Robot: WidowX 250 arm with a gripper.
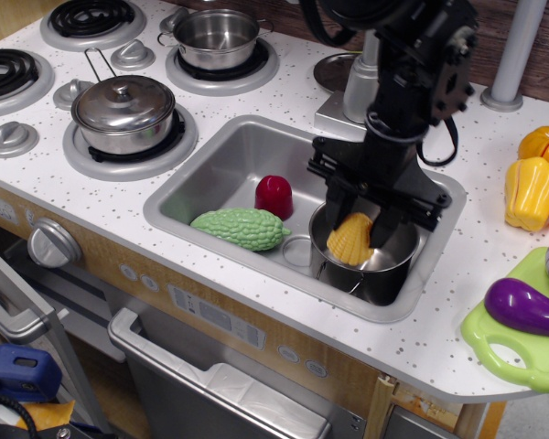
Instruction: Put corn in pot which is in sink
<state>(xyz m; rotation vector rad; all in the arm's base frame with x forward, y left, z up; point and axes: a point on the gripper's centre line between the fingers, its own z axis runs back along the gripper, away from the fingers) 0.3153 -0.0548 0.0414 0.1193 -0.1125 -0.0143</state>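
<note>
The yellow-orange ribbed corn hangs in my black gripper, which is shut on it. The corn is just above the mouth of the shiny lidless steel pot. The pot stands at the right end of the brushed-steel sink. My arm comes down from the upper right and hides the far rim of the pot and part of the grey faucet.
In the sink lie a green bumpy gourd and a red piece. A steel-lidded pot and a small lidless pot sit on the stove. On the right are a yellow bell pepper and a purple eggplant on a green board.
</note>
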